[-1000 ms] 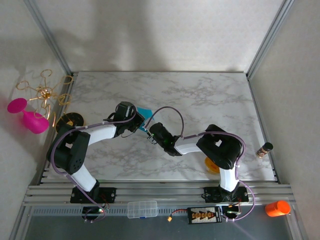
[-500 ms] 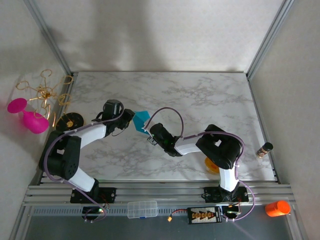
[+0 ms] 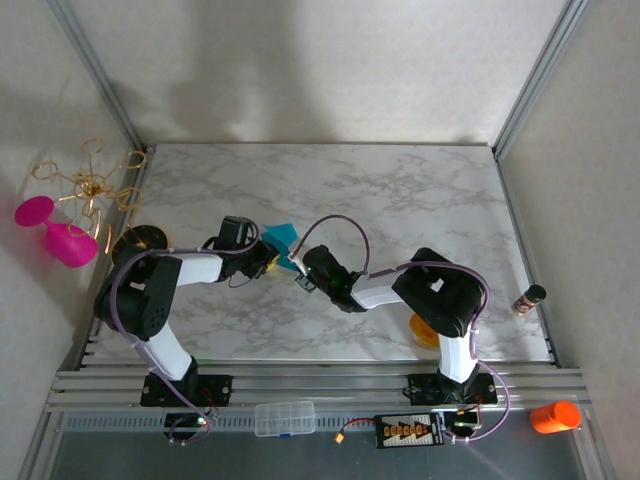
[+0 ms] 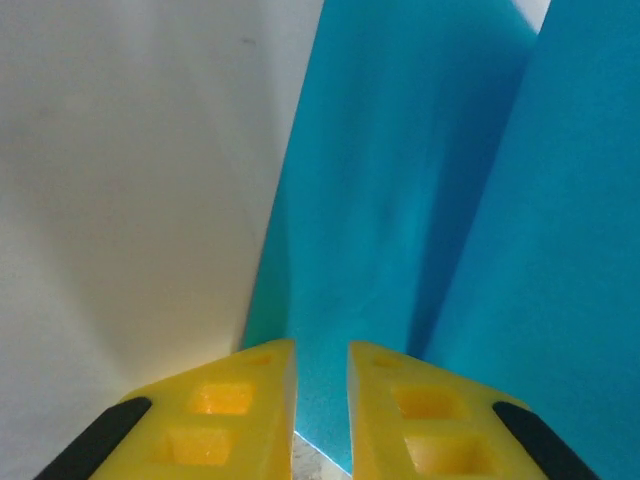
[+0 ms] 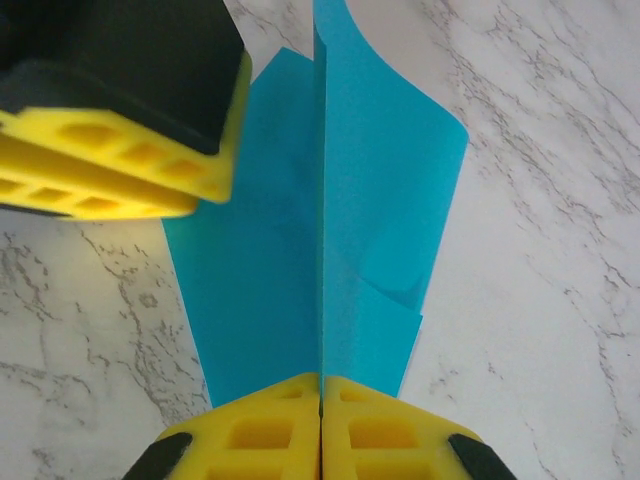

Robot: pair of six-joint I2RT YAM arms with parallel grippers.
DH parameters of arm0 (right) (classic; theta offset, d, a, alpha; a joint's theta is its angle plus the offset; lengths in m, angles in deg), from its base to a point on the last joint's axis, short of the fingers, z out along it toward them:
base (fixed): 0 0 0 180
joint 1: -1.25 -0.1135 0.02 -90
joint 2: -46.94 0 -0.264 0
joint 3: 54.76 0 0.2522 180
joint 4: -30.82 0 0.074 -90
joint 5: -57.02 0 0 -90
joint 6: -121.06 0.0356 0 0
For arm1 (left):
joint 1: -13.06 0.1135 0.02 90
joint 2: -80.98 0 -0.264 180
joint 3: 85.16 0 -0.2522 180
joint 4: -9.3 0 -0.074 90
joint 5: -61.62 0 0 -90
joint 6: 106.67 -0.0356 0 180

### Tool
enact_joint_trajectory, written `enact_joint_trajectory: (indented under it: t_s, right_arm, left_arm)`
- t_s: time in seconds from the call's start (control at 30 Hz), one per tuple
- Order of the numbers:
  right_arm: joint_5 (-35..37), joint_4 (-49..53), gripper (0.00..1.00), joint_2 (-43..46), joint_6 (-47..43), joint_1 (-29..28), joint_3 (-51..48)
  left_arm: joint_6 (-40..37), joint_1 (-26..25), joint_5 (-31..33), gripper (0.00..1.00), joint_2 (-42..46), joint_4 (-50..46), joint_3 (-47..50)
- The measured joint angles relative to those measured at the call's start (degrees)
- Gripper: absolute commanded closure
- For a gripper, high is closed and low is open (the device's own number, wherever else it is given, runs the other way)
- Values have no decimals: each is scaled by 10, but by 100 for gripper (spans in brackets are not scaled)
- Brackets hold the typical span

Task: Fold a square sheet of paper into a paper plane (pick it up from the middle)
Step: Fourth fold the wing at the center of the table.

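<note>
The square sheet of paper (image 3: 283, 238) is teal-blue and folded into a narrow shape, with a raised centre fold and a wing on each side (image 5: 260, 270). It lies on the marble table between my two grippers. My right gripper (image 5: 320, 388) is shut on the near end of the centre fold, and sits just right of the paper (image 3: 298, 268). My left gripper (image 4: 322, 390) stands at the left wing (image 4: 400, 200), its yellow jaws a narrow gap apart with the paper's surface showing behind them. Its fingers (image 5: 120, 165) overlap the wing's far left edge.
An orange bowl (image 3: 425, 330) sits partly under the right arm. At the table's left side are a pink goblet (image 3: 60, 238), a gold wire stand (image 3: 85, 182) and a black disc (image 3: 140, 240). A small bottle (image 3: 528, 298) stands at the right edge.
My left gripper let go of the paper, drew back to the left, then came in again lower at the left wing. My right gripper closed on the centre fold and stayed put.
</note>
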Motion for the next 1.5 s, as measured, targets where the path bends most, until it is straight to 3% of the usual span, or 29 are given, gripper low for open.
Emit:
enact_joint_trajectory:
  t_s: [1.5]
  right_arm:
    - [-302,16,96,-4,147,109,3]
  left_arm:
    - [-19,-6,-6,80,-16,2,-21]
